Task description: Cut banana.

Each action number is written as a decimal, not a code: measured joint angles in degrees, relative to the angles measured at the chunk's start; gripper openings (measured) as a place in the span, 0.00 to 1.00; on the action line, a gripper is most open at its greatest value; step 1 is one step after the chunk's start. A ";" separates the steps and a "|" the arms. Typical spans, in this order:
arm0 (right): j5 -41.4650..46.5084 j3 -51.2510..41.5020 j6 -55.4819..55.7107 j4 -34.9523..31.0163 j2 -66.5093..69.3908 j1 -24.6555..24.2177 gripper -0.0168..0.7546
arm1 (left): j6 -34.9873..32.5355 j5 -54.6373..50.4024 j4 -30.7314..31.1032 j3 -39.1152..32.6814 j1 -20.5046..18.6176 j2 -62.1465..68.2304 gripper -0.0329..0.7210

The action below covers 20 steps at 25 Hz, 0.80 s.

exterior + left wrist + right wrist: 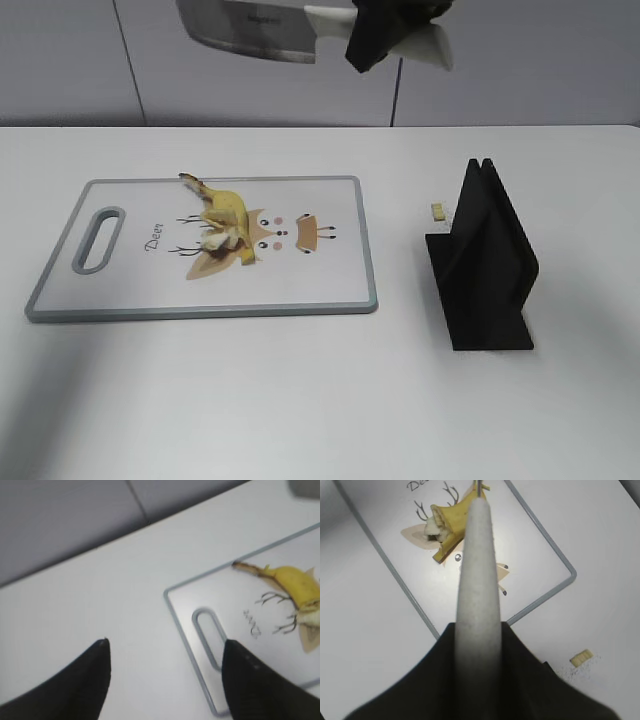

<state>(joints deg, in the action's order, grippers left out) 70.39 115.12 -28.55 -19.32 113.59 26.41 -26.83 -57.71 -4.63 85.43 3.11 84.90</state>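
Note:
The banana [225, 206] is a short yellow stub with a dark stem. It lies on the white cutting board [140, 290], over the deer print, pale flesh at its cut end. It also shows in the left wrist view [295, 582] and the right wrist view [447, 522]. My right gripper [385, 30] is shut on the white handle [478, 580] of a knife, held high above the board's far edge; the steel blade [250, 25] points left. My left gripper [165, 675] is open and empty above the table left of the board's handle slot [207, 635].
A black knife stand [485, 260] stands on the table right of the board. A small yellowish crumb [437, 211] lies behind it, also seen in the right wrist view [582, 657]. A grey wall runs along the table's far edge.

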 joint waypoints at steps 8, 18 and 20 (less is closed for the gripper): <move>0.00 -5.53 17.97 2.23 -6.27 0.00 0.25 | 10.98 -11.70 2.35 -5.06 -5.23 -5.03 0.83; 0.02 -14.24 25.56 3.30 -14.24 0.00 0.24 | 12.49 -12.13 2.35 -24.09 -5.40 -22.56 0.82; 0.02 -16.50 26.22 3.77 -15.67 0.00 0.24 | 12.57 -11.74 2.30 -27.70 -5.40 -25.96 0.82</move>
<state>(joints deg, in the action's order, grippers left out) 70.41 98.61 -2.33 -15.55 97.92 26.41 -14.26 -69.45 -2.33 57.73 -2.29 58.95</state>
